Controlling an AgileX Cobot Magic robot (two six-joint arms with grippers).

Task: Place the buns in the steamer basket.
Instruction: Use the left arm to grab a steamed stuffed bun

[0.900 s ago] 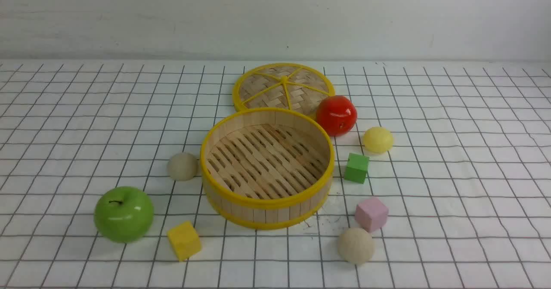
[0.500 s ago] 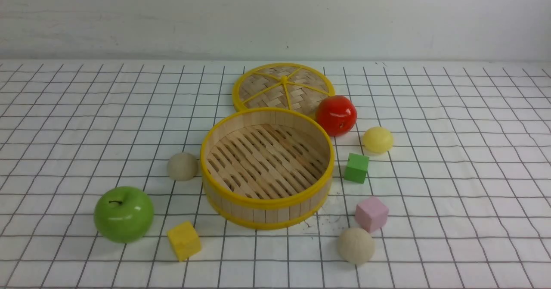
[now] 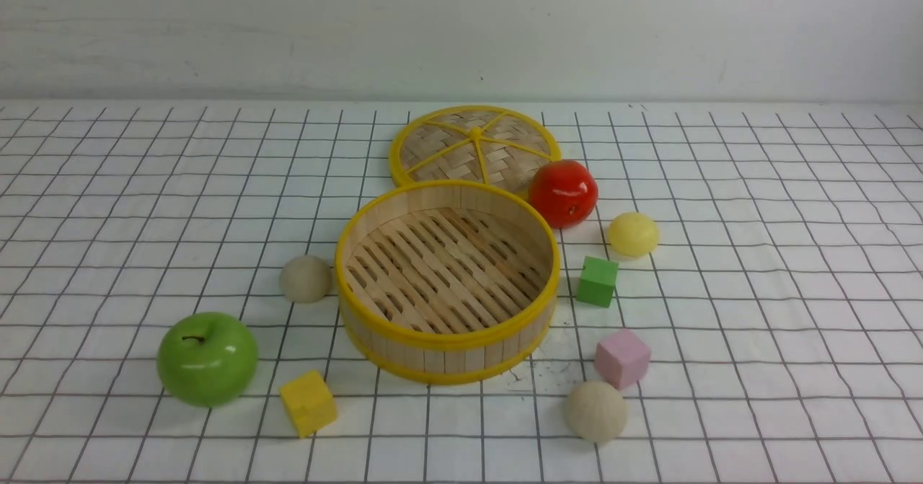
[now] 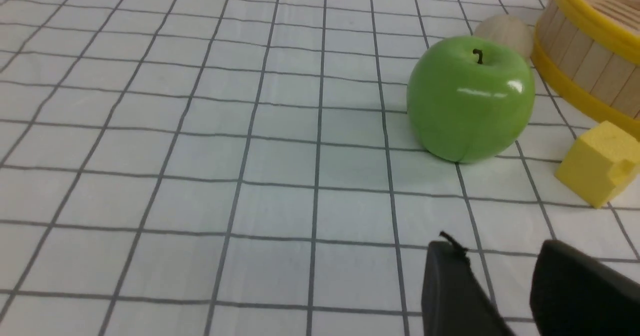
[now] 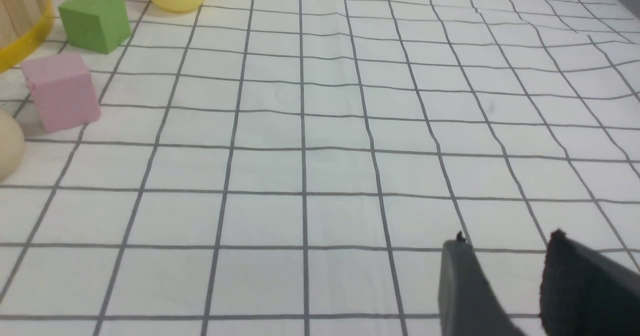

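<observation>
Wrist views: left hand (image 4: 500,250), right hand (image 5: 507,241) both parted (buns (image 3: 306,278) (image 3: 633,234) (image 3: 595,411) outside steamer basket (image 3: 447,358))

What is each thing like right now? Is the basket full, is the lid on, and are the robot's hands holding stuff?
basket: upright, uncovered, empty.
lid: off, behind the basket.
left beige bun: outside the basket, not held.
near beige bun: outside the basket, not held.
yellow bun: outside the basket, not held.
green apple: upright, stem up.
left gripper: jaws apart, holding nothing.
right gripper: jaws apart, holding nothing.
</observation>
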